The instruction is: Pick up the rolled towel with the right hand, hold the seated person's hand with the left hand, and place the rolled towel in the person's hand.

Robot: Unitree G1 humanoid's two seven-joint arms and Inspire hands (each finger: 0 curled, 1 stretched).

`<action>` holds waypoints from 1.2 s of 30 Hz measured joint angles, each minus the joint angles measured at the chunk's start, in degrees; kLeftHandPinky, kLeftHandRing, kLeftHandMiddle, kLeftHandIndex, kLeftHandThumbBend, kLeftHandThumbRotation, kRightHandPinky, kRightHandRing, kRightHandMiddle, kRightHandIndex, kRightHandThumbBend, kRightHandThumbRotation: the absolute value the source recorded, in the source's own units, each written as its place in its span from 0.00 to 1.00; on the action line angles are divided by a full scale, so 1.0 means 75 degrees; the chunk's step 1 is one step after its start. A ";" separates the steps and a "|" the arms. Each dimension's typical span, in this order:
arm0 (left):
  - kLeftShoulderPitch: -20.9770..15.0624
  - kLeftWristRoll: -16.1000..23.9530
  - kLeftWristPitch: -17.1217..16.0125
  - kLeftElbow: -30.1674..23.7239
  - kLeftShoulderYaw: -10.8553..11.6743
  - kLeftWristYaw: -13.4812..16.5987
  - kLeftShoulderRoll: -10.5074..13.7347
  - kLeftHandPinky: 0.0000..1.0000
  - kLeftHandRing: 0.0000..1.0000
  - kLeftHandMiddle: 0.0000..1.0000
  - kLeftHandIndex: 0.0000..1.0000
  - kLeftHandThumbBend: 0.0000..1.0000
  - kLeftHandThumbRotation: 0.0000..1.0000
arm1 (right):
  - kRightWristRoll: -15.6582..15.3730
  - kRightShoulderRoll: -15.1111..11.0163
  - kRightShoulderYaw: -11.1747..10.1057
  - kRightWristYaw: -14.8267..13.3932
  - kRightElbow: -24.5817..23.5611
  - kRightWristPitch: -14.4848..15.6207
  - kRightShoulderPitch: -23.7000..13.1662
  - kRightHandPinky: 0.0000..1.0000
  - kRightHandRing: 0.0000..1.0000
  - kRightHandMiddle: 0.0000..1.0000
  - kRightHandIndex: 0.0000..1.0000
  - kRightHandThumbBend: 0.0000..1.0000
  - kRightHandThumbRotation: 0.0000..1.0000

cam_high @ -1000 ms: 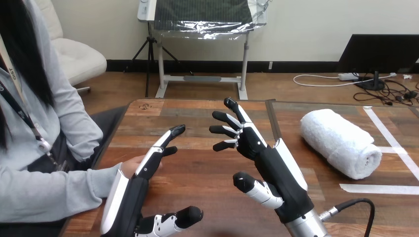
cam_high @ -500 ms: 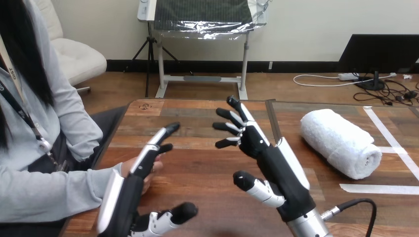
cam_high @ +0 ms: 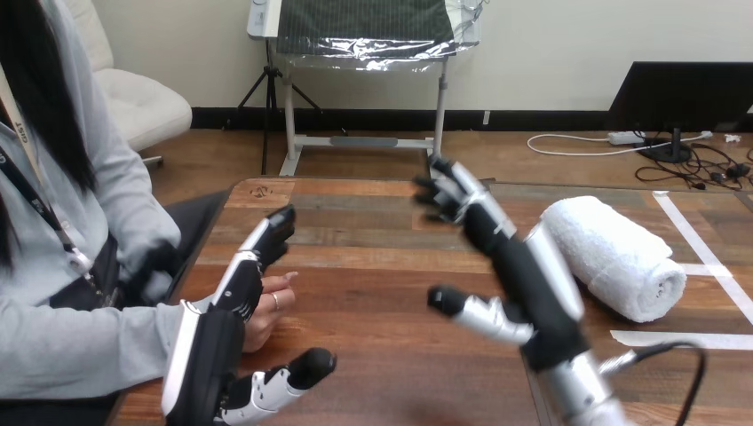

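A white rolled towel (cam_high: 612,255) lies on the wooden table (cam_high: 373,266) at the right. My right hand (cam_high: 524,266) hangs open above the table just left of the towel, fingers spread and pointing away, apart from it. The person's hand (cam_high: 266,311) rests on the table near the left edge. My left hand (cam_high: 217,333) is open right beside and partly over it, straight fingers pointing forward and thumb stretched out to the right below it. I cannot tell whether the two touch.
White tape strips (cam_high: 701,240) mark the table at the far right, behind and beside the towel. A seam (cam_high: 491,213) runs across the table top near the middle. The person sits at the left side.
My right hand has swung right, toward the towel. My left hand has shifted left, closing in on the person's hand, whose fingers now show beside it.
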 measured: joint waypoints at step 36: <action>0.0009 -0.1508 0.0088 -0.0004 -0.0166 -0.1463 -0.0317 0.85 0.91 0.94 0.94 1.00 0.64 | -0.0955 -0.1255 -0.0622 -0.2015 -0.1090 0.3665 -0.1433 1.00 1.00 0.97 0.97 1.00 0.49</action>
